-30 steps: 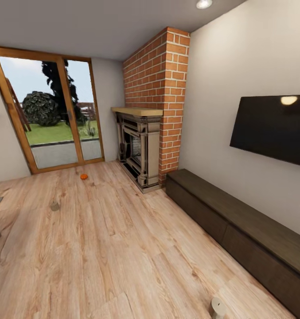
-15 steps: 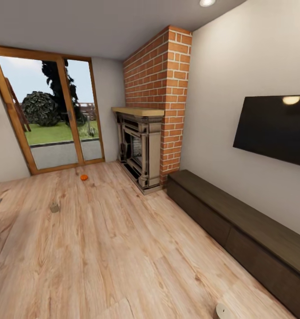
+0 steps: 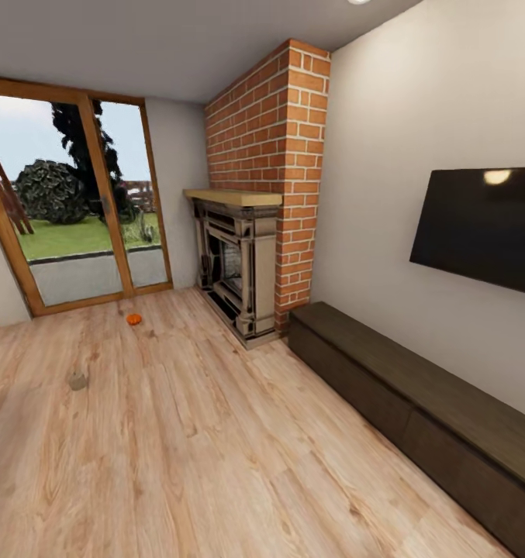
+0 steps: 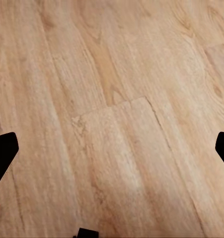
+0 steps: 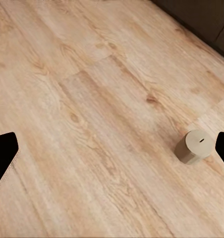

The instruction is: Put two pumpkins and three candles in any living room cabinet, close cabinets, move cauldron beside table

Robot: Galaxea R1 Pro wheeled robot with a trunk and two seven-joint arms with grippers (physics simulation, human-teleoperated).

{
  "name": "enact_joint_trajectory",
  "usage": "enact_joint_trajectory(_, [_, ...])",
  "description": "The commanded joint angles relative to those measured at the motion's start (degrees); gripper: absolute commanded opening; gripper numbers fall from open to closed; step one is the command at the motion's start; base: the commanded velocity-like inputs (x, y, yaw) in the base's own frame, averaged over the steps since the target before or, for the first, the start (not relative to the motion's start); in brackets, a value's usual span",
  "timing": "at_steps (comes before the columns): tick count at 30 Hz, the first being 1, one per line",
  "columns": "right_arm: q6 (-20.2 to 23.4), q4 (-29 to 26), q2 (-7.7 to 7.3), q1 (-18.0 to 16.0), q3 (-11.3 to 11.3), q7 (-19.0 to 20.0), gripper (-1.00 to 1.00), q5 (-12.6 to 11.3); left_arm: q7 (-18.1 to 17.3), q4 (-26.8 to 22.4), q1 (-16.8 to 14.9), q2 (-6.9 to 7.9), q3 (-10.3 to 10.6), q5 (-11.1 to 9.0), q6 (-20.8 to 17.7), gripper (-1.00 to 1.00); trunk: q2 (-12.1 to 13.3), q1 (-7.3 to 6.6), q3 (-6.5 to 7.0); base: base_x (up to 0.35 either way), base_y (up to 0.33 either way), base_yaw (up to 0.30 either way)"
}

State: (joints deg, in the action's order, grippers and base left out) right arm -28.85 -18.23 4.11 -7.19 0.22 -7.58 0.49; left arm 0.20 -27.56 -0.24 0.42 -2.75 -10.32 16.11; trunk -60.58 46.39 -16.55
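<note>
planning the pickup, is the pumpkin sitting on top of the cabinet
No, the pumpkin lies on the floor near the glass doors, far from the cabinet.

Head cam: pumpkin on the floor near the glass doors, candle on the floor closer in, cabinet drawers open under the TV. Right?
One thing is wrong: the cabinet is closed. The head view shows its drawer fronts flush, none pulled out. The rest holds: the pumpkin lies on the floor near the glass doors, the candle on the floor closer in, and the cabinet stands under the TV.

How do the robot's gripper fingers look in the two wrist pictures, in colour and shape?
Little shows. The left gripper has plain black fingertips with angled, pointed ends. The right gripper has the same black tips. No cables or markings are visible.
</note>
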Motion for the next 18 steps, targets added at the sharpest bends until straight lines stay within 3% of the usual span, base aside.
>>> enact_joint_trajectory(1, [-0.2,0.0,0.02,0.0,0.0,-0.2,1.0,0.1,0.0,0.0,0.0,0.02,0.1,-0.4,0.1,1.0,0.0,0.04,-0.06,0.301,0.134,-0.002])
enact_joint_trajectory(11, [-0.1,0.7,0.06,0.0,0.1,-0.2,1.0,0.2,0.1,1.5,0.0,0.02,0.2,-0.4,0.1,1.0,0.0,0.04,-0.06,0.301,0.136,-0.003])
enact_joint_trajectory(18, [-0.2,0.7,0.02,0.0,0.1,-0.2,1.0,0.2,0.1,1.6,0.0,0.1,0.2,-0.4,0.1,1.0,0.0,0.04,-0.06,0.301,0.161,-0.212])
